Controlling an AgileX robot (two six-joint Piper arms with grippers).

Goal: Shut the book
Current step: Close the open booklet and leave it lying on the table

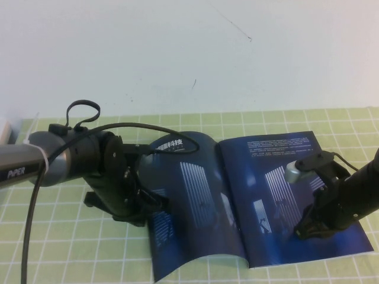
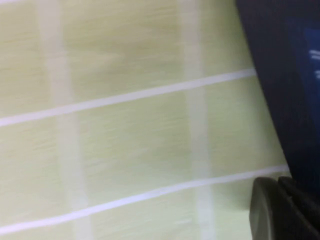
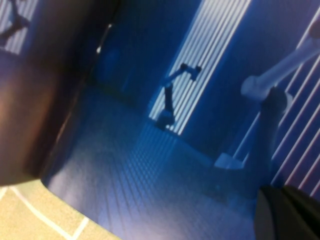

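A: Left gripper (image 1: 142, 204) first. It's low at the outer edge of the left page of the book (image 1: 254, 177), right up against it. Whether the jaws are wide, narrow or clamped on paper, I cannot tell, because the arm's black body covers them from above.

B: Its wrist camera doesn't help either. All we get is green squares, white lines and the dark side of the book running past.

A: Over to the right gripper (image 1: 309, 228). It's down on the right page, toward that page's outer, nearer part, and appears to be touching the paper.

B: And the jaws there?

A: Cannot tell either. The wrist camera gives only a dark corner of the gripper over blue print.

B: So the book is open, lying mid-counter (image 1: 71, 254) between the two arms, its spine running away from the robot.

A: The right page is flat. The left page is arched, bulging up from the spine and dropping toward the left gripper.

B: Deep blue pages with white stripes, a small robot arm pictured on the right one, and white lettering at the far end of the left.

A: A black cable (image 1: 32, 201) loops off the left arm toward the counter's near edge. Behind it all is a pale wall (image 1: 177, 53).
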